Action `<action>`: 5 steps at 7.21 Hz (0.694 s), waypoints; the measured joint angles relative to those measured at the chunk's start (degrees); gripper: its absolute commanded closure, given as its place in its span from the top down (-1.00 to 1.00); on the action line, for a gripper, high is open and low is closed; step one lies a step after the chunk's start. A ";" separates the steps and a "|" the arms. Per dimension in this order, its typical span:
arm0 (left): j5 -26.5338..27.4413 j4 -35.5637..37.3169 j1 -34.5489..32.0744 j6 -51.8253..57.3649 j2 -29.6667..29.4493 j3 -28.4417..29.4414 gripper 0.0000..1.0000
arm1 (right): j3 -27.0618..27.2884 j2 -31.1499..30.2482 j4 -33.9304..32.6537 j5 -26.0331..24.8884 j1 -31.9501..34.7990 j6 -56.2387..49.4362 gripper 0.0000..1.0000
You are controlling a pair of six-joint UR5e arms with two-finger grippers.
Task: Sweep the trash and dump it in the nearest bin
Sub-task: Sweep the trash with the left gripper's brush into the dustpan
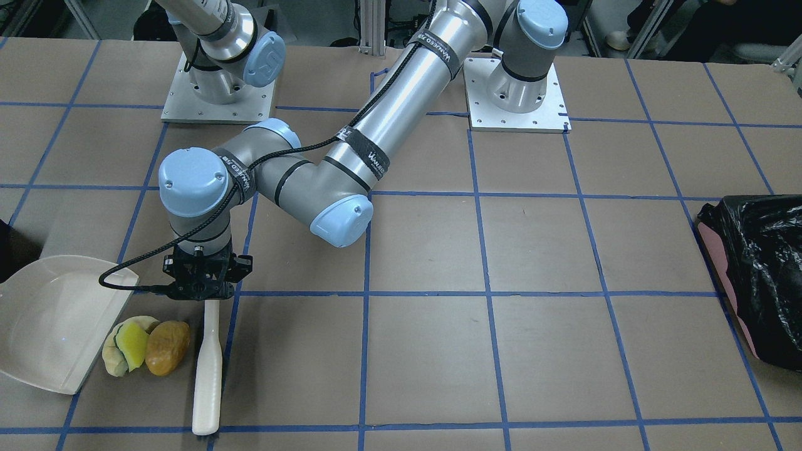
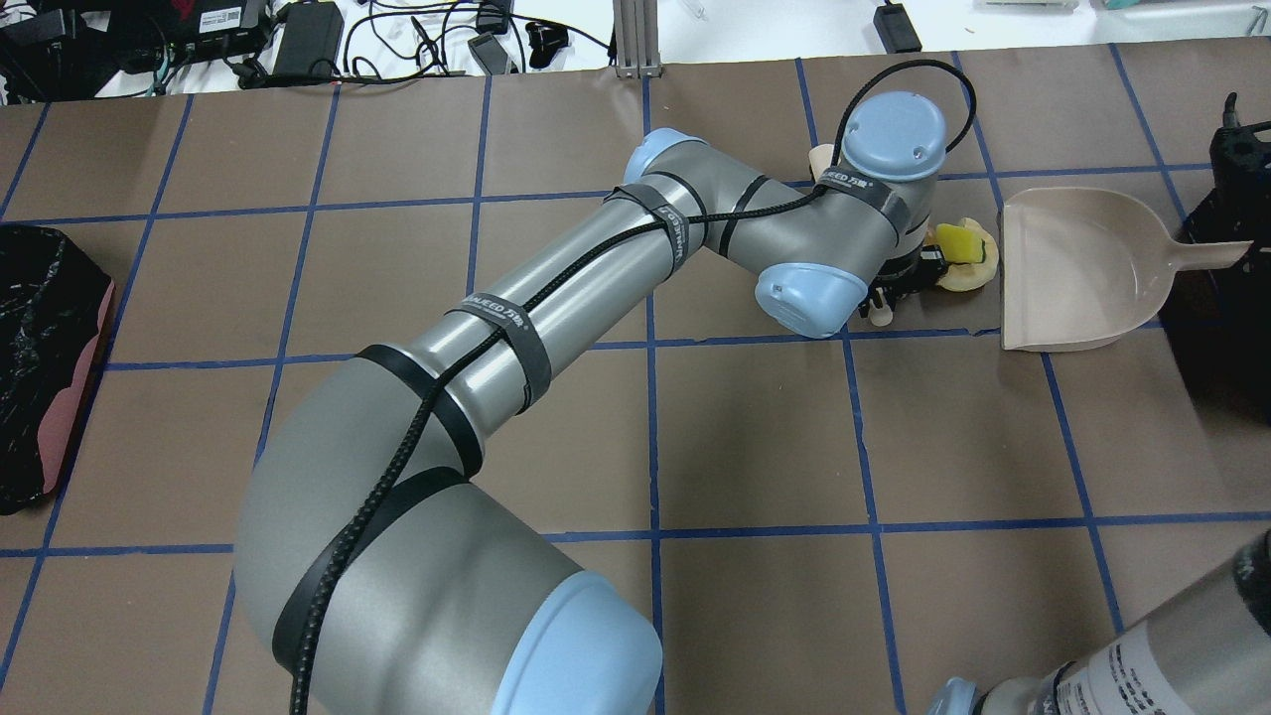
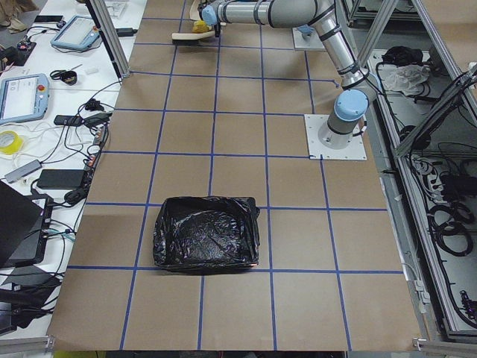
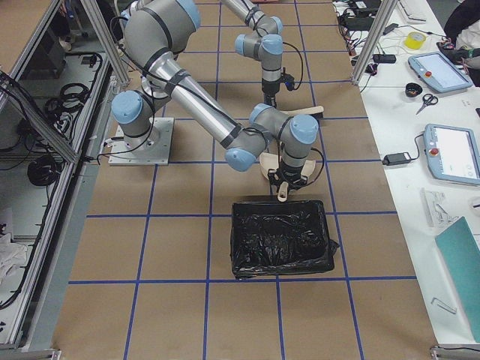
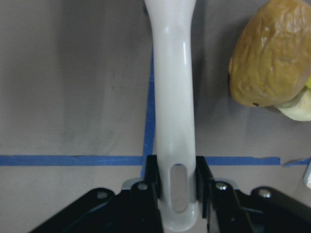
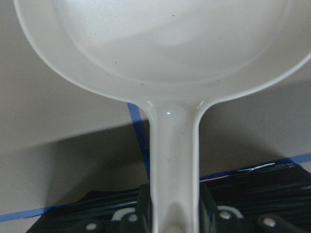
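The trash is a small clump on the table: a yellow wedge with a dark green edge [image 1: 133, 343], a beige lump [image 1: 116, 364] and an orange-brown wrinkled lump [image 1: 166, 347]. It lies between the open mouth of a white dustpan [image 1: 50, 326] and a white brush [image 1: 207, 376]. My left gripper [image 1: 210, 297] has reached across and is shut on the brush handle [image 5: 174, 121]; the orange-brown lump [image 5: 272, 53] sits just beside the brush. My right gripper [image 6: 174, 194] is shut on the dustpan handle [image 6: 172, 145].
A black-bagged bin [image 4: 281, 247] stands right behind the dustpan handle, at the table's right end. A second black-bagged bin [image 1: 758, 275] stands at the far left end. My left arm [image 2: 556, 318] stretches across the middle of the table.
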 measured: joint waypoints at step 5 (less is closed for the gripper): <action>-2.63 -0.06 -5.10 -7.29 -4.06 7.42 -1.00 | -0.06 -0.01 0.54 0.79 -0.02 -0.12 -1.00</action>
